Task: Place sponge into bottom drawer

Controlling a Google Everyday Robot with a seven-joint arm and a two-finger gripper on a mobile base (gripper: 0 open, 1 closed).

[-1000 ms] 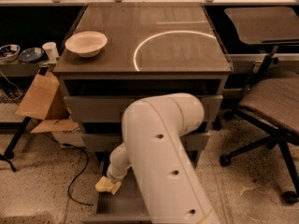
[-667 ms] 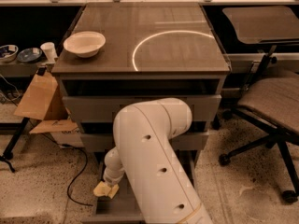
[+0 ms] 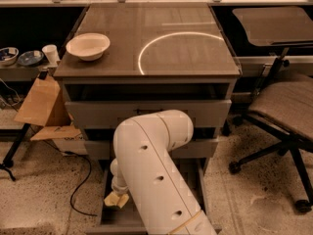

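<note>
The pale-yellow sponge hangs at the tip of my white arm, low at the left of the camera view. My gripper is opening around it just over the left edge of the open bottom drawer. The drawer is the lowest grey tray, pulled out toward me. My arm's forearm covers most of its inside. The fingers are largely hidden behind the sponge and wrist.
Two upper drawers stand slightly open. A white bowl sits on the cabinet top. An office chair stands to the right. Cardboard and a black cable lie on the floor at the left.
My arm swung left and down with the sponge, then came back slightly right over the drawer's left edge.
</note>
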